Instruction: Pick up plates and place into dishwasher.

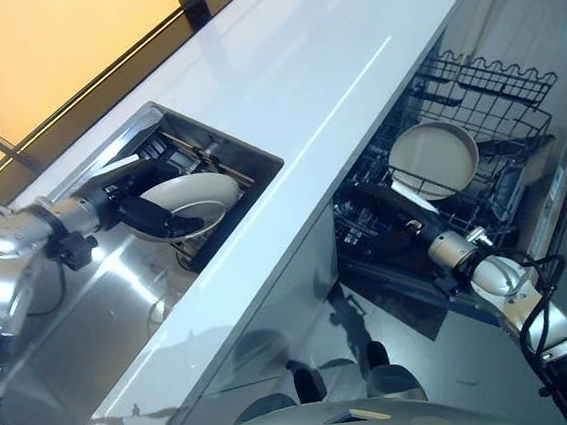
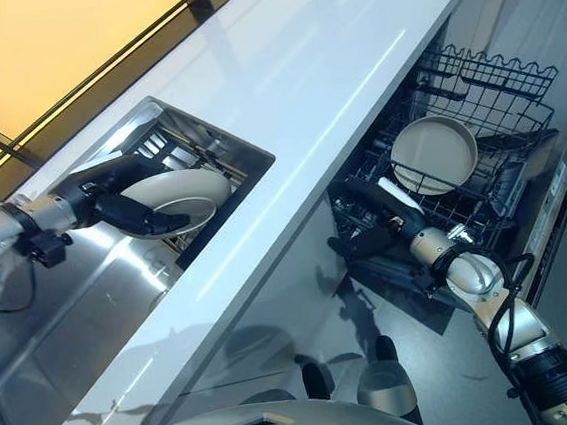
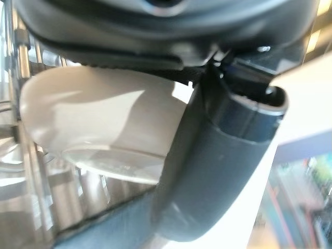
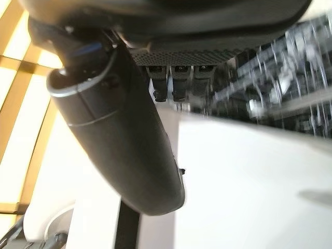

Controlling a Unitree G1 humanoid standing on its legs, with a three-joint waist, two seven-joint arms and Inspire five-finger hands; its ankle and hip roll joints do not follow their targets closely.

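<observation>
I see a white plate (image 1: 187, 204) in the sink's rack (image 1: 193, 156), my left hand (image 1: 153, 217) clamped on its rim. Another plate (image 1: 434, 158) stands in the dishwasher rack (image 1: 483, 88); my right hand (image 2: 371, 236) seems relaxed open beside it.

plates: two, one (image 1: 187, 204) in the sink (image 1: 248, 161), one (image 1: 434, 158) in the dishwasher rack
dishwasher racks (image 1: 493, 92): one
hands: two (image 1: 159, 219) (image 2: 372, 239)
</observation>
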